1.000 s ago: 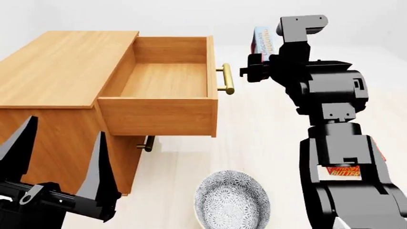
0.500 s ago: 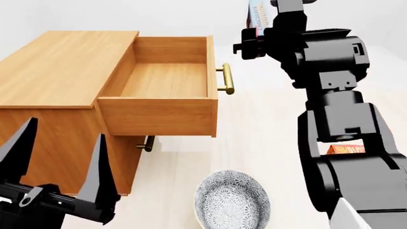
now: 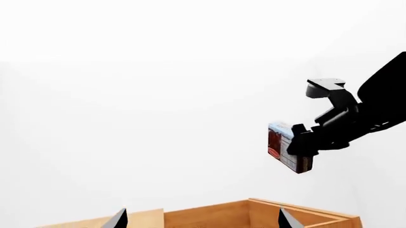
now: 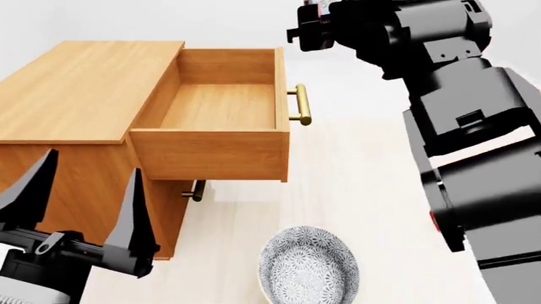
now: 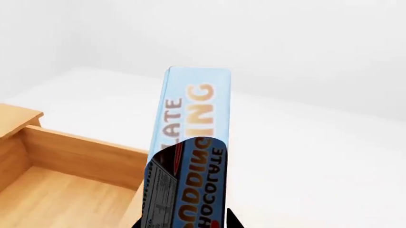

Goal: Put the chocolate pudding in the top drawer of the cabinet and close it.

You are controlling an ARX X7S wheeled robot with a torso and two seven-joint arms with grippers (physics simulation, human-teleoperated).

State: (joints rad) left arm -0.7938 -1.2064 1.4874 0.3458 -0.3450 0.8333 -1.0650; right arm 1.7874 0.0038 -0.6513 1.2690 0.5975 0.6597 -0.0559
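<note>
The cabinet [image 4: 85, 88] stands at the left with its top drawer [image 4: 215, 107] pulled open and empty; its brass bar handle [image 4: 300, 104] faces right. My right gripper [image 4: 306, 28] is shut on the chocolate pudding [image 5: 190, 142], held high above the drawer's handle end, right of the drawer. In the head view the box is nearly cut off by the top edge. It shows in the left wrist view [image 3: 281, 147], upright in the right gripper [image 3: 303, 145]. My left gripper [image 4: 80, 212] is open and empty, low in front of the cabinet.
A patterned grey bowl [image 4: 308, 266] sits on the floor in front of the drawer. The lower drawer's small brass handle [image 4: 196, 190] shows under the open drawer. My right arm [image 4: 473, 126] fills the right side of the head view.
My right arm has risen and moved left with the pudding, from beside the drawer handle to the view's top edge. My left gripper has shifted slightly upward.
</note>
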